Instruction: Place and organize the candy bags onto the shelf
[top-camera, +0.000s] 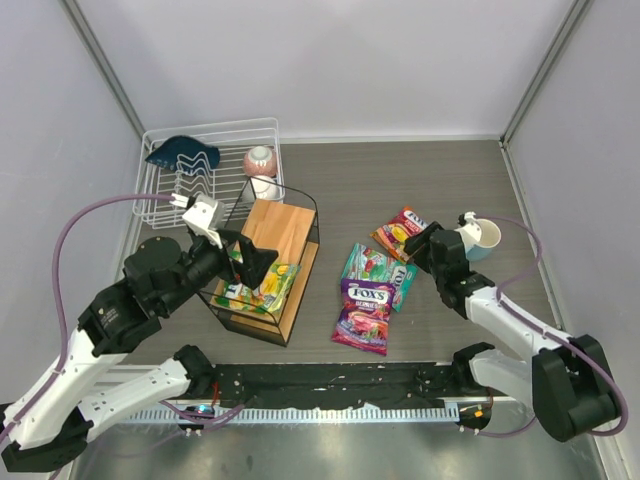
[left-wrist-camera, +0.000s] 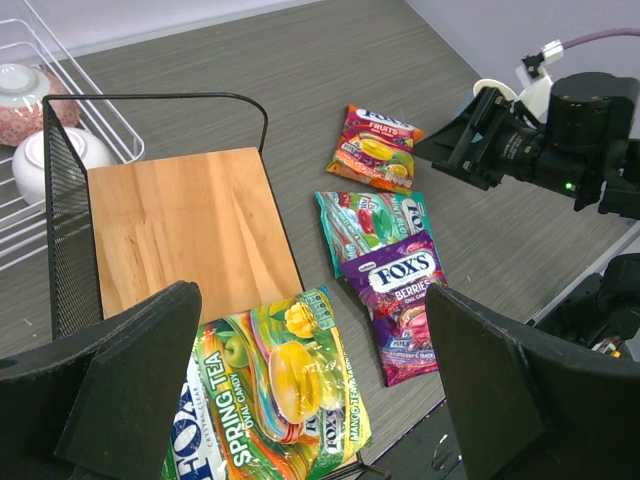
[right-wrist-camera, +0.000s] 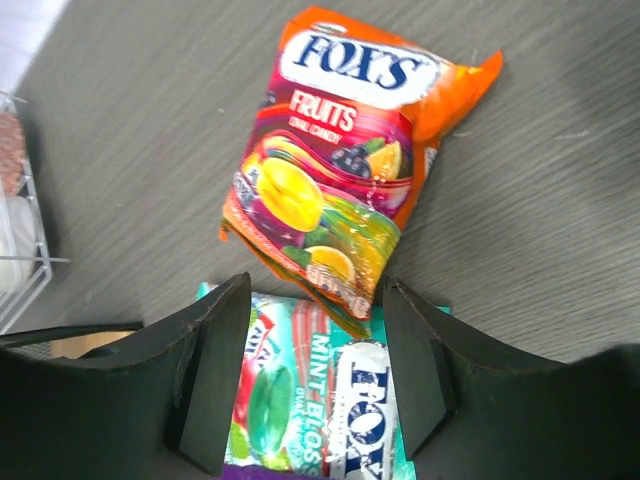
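Note:
The shelf (top-camera: 285, 228) stands left of centre, and its wooden board (left-wrist-camera: 180, 225) shows in the left wrist view. The yellow-green bag (top-camera: 270, 288) lies on the near end of that board. My left gripper (top-camera: 252, 266) is open above that bag (left-wrist-camera: 270, 400), one finger on each side (left-wrist-camera: 310, 340). The orange-red bag (top-camera: 400, 232), teal bag (top-camera: 372, 268) and purple bag (top-camera: 364, 315) lie overlapping on the table. My right gripper (top-camera: 425, 246) is open and empty, hovering over the near end of the orange-red bag (right-wrist-camera: 340, 170) and the teal bag (right-wrist-camera: 310, 400).
A white wire dish rack (top-camera: 165, 205) at the back left holds a blue item (top-camera: 182, 152), a pink bowl (top-camera: 260, 160) and a white cup (top-camera: 266, 186). A pale cup (top-camera: 484, 238) stands just right of my right gripper. Grey walls close in three sides.

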